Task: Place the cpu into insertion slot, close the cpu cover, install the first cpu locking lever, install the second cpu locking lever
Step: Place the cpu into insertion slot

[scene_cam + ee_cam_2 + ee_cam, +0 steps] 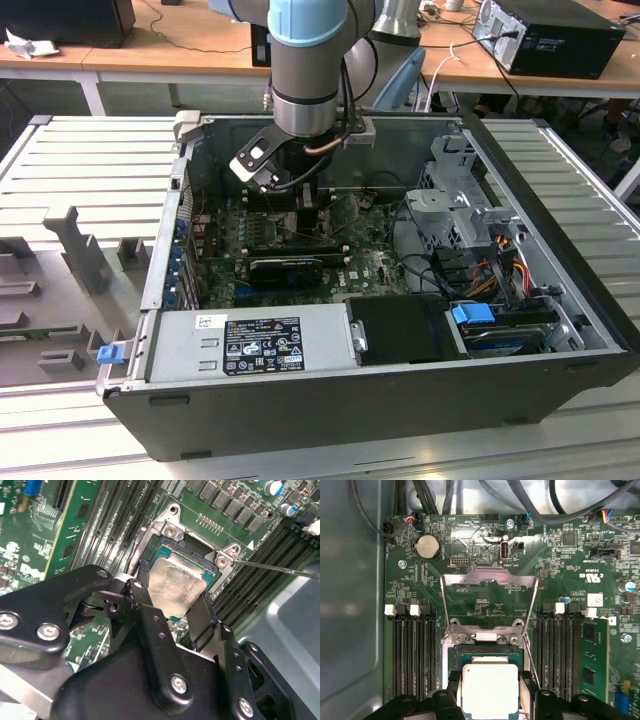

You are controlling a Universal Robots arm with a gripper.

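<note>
My gripper (175, 597) is shut on the cpu (176, 586), a flat square chip with a pale silver top. Its black fingers (144, 577) press two opposite edges. The chip sits low over the insertion slot (192, 542), whose silvery frame shows around it; whether it rests in the slot I cannot tell. In the first wrist view the cpu (490, 690) lies between the fingers (527, 682), and the cpu cover (490, 577) stands open behind the slot (487, 650). A thin wire lever (280, 568) sticks out beside the slot. In the exterior view the gripper (310, 215) is deep inside the case.
Long black memory slots (412, 655) flank the slot on both sides. A black graphics card (290, 268) lies on the board, with the power supply (250, 345) in front. The drive cage (460, 215) and cables (500, 270) crowd the exterior view's right. Case walls (165, 230) surround the arm.
</note>
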